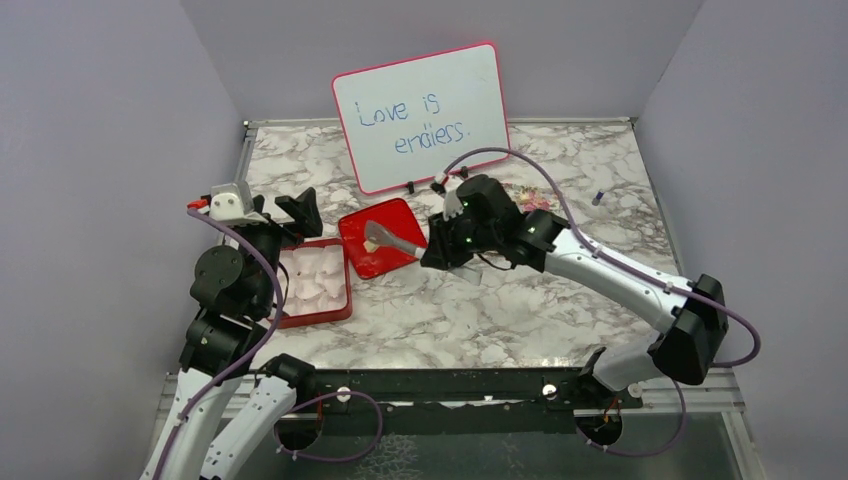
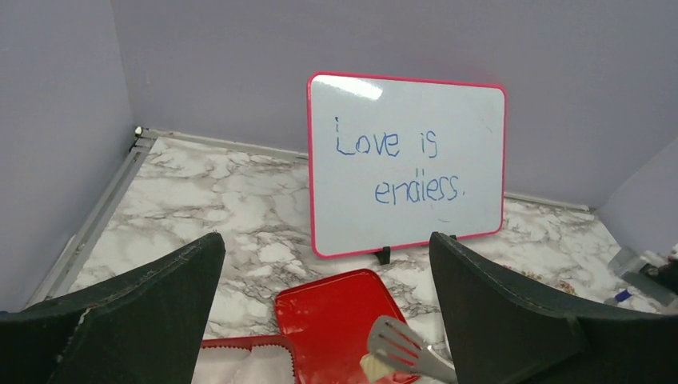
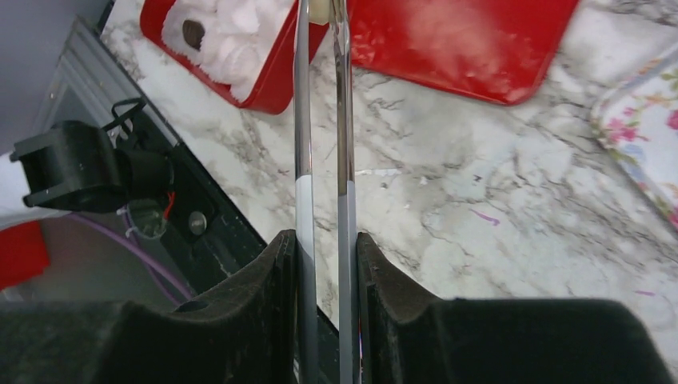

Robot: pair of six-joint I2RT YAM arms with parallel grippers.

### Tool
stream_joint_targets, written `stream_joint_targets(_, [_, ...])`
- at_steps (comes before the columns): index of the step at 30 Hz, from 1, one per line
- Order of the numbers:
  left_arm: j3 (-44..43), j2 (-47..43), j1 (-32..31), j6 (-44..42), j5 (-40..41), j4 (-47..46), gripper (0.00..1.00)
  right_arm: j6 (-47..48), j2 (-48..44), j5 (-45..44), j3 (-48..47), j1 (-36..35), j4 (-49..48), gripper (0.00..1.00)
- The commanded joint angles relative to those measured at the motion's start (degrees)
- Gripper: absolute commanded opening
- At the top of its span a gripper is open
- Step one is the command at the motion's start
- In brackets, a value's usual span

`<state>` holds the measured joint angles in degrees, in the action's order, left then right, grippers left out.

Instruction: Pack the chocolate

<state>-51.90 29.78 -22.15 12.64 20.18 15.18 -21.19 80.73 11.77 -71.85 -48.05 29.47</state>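
Note:
My right gripper (image 1: 437, 250) (image 3: 326, 248) is shut on a pair of metal tongs (image 1: 396, 243) (image 3: 345, 120). The tong tips pinch a cream chocolate piece (image 1: 371, 244) (image 3: 322, 10) (image 2: 374, 368) just above the glossy red lid (image 1: 385, 232) (image 3: 464, 40) (image 2: 336, 320). The red box (image 1: 342, 312) (image 3: 272, 80), lined with white paper cups, sits left of the lid. In the right wrist view one dark chocolate piece (image 3: 193, 34) lies in a cup. My left gripper (image 1: 290, 212) (image 2: 326, 240) is open and empty, above the box's far end.
A pink-framed whiteboard (image 1: 420, 115) (image 2: 408, 168) reading "Love is endless." stands at the back. The flower-patterned tray (image 3: 648, 136) (image 1: 527, 192) lies right of the lid, mostly hidden by my right arm. A small blue-capped item (image 1: 597, 197) is far right. Grey walls enclose the marble table.

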Motion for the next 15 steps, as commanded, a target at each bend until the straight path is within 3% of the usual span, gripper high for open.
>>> stream_joint_targets(1, [-1.3, 0.3, -0.2, -0.3, 1.9, -0.8, 0.99, -1.4, 3.7, 3.1, -3.2, -4.7, -5.6, 0.23])
stream_joint_targets(15, [-1.7, -1.6, -0.2, -2.3, 1.2, -0.8, 0.99, -0.8, 16.6, 5.1, -10.5, -15.0, -9.4, 0.23])
